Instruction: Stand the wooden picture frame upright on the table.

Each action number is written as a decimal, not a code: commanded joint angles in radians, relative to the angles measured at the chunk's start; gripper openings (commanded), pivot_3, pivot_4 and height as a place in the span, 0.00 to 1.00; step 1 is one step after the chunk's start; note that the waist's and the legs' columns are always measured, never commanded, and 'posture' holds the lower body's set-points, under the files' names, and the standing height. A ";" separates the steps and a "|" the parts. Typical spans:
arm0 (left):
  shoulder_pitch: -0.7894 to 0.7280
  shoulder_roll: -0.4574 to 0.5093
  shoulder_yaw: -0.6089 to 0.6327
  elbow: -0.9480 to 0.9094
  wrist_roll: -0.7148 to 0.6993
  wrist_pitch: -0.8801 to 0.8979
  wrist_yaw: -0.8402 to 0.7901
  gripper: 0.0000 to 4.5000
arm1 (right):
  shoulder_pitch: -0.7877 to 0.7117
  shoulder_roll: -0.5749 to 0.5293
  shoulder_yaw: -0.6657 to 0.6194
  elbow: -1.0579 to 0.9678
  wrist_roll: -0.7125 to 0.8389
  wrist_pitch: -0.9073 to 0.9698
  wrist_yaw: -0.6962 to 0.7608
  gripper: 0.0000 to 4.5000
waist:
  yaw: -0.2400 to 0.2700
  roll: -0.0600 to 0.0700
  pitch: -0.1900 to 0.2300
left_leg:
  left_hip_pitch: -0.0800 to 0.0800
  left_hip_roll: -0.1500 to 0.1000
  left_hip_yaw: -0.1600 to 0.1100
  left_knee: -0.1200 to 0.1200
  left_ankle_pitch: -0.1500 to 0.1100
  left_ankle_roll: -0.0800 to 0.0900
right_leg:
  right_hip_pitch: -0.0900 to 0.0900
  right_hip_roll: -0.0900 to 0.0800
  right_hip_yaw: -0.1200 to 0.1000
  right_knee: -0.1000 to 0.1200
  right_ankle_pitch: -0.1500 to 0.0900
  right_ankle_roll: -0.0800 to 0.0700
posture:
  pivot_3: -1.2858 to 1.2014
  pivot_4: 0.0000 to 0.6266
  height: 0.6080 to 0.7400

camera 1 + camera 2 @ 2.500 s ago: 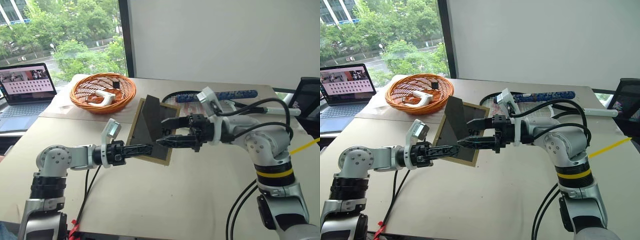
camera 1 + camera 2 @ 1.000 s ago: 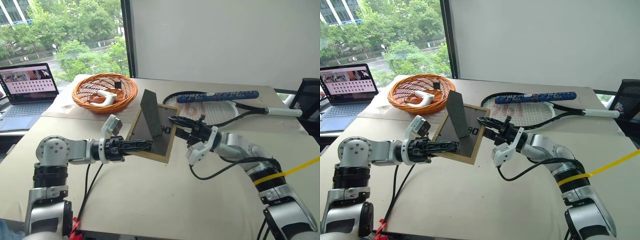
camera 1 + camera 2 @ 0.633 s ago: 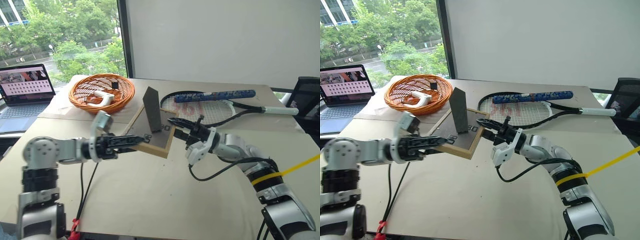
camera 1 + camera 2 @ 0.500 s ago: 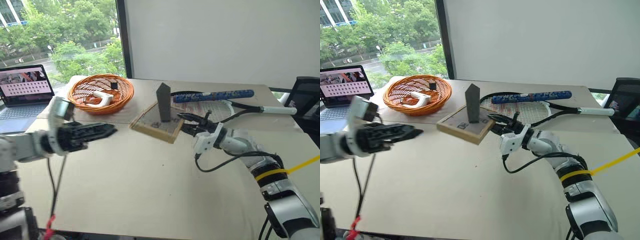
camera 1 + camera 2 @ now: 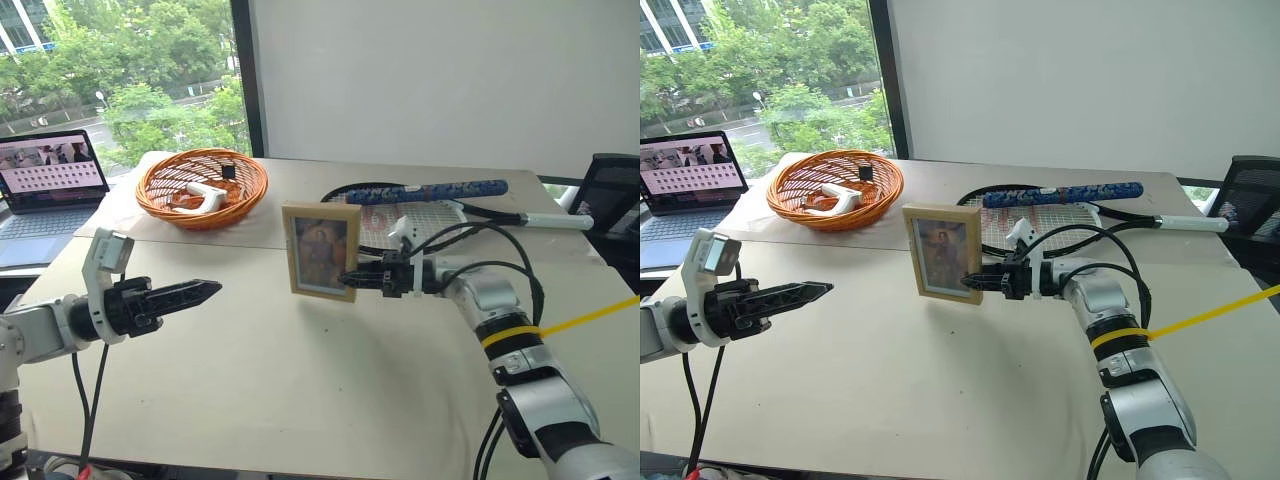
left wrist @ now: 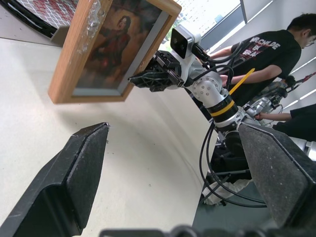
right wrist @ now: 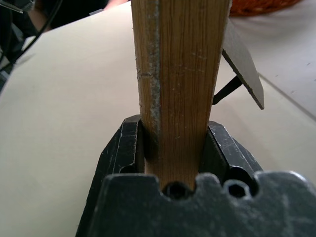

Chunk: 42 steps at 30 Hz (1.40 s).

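Near the middle of the table (image 5: pixel 300 380), the picture frame (image 5: pixel 320 251) is upright, its side edge clamped in the right gripper (image 5: pixel 349 279). Well apart, the left gripper (image 5: pixel 200 291) hangs spread and empty.

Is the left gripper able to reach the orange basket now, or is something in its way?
Probably yes. The left gripper is open and holds nothing, and only bare table lies between it and the basket. The picture frame stands off to the side, held by the right gripper.
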 commanded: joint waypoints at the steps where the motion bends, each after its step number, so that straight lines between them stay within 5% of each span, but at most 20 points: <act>1: 0.024 -0.006 0.022 -0.057 -0.004 -0.049 0.010 1.00 | -0.011 0.036 -0.031 0.043 0.023 0.071 0.029 0.27 | -0.002 0.000 0.000 | 0.000 0.000 0.000 0.000 0.000 0.000 | 0.000 0.000 0.000 0.000 0.000 0.000 | 0.52 0.24 0.74; 11: 0.054 -0.009 -0.008 -0.079 0.012 -0.115 0.009 1.00 | 0.110 0.085 -0.019 -0.007 -0.003 0.096 0.069 0.27 | -0.009 0.000 0.000 | 0.000 0.000 0.000 0.000 0.000 0.000 | 0.000 0.000 0.000 0.000 0.000 0.000 | 0.52 0.24 0.74; 17: 0.053 -0.006 -0.047 -0.072 0.056 -0.163 -0.005 1.00 | 0.160 0.101 -0.043 -0.084 -0.015 0.122 -0.025 0.27 | -0.010 -0.001 0.000 | 0.000 0.000 0.000 0.000 0.000 0.000 | 0.000 0.000 0.000 0.000 0.000 0.000 | 0.52 0.24 0.74; 19: 0.060 -0.032 -0.046 -0.080 0.091 -0.229 -0.011 1.00 | 0.159 0.098 -0.070 -0.116 -0.002 0.135 -0.054 0.50 | -0.010 -0.001 -0.001 | 0.000 0.000 0.000 0.000 0.000 0.000 | 0.000 0.000 0.000 0.000 0.000 0.000 | 0.52 0.24 0.74; 25: 0.104 -0.033 -0.082 -0.067 0.203 -0.345 -0.051 1.00 | 0.228 -0.011 -0.149 -0.300 0.050 0.223 -0.080 0.95 | 0.002 -0.001 0.000 | -0.002 0.000 0.000 0.000 0.000 0.000 | -0.001 0.000 0.000 0.000 0.000 0.000 | 0.52 0.24 0.74; 32: 0.169 -0.138 -0.123 -0.056 0.445 -0.608 0.074 1.00 | 0.494 -0.154 -0.337 -0.630 0.092 0.171 -0.160 0.98 | 0.021 -0.001 -0.001 | -0.002 0.000 0.001 0.000 -0.001 0.001 | -0.001 0.000 0.001 -0.003 -0.001 0.000 | 0.52 0.24 0.74; 37: 0.223 -0.244 -0.158 -0.080 0.588 -0.772 0.173 1.00 | 0.714 -0.104 -0.438 -0.833 -0.006 -0.062 -0.328 0.98 | 0.018 -0.001 -0.001 | -0.002 0.000 0.001 0.000 -0.001 0.002 | -0.001 0.000 0.001 -0.004 -0.001 0.000 | 0.52 0.24 0.74; 42: 0.279 -0.294 -0.224 -0.080 0.705 -0.901 0.193 1.00 | 0.848 -0.032 -0.469 -0.952 -0.031 -0.085 -0.492 0.98 | 0.017 -0.001 -0.002 | -0.002 0.000 0.001 0.001 -0.002 0.002 | 0.000 0.000 0.001 -0.004 0.000 0.000 | 0.52 0.24 0.74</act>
